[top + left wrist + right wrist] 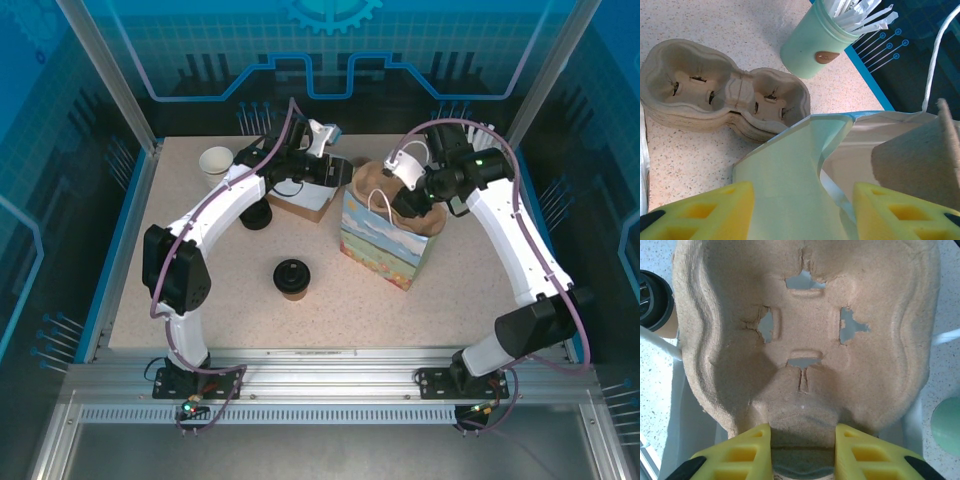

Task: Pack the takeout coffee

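The takeout coffee (291, 278), a small brown cup with a black lid, stands alone on the table in front of the gift bag (385, 245); its lid also peeks in at the left edge of the right wrist view (651, 297). My right gripper (403, 188) is shut on the middle ridge of a pulp cup carrier (805, 335), holding it over the bag's open mouth. My left gripper (335, 170) hovers at the bag's left rim with its yellow fingers (705, 212) wide apart and the pale green bag wall (785, 190) below them.
A stack of pulp carriers (720, 95) lies behind the bag on the left. A mint jar of stirrers (812, 47) stands at the back. White paper cups (216, 163) and a loose black lid (257, 215) sit at the far left.
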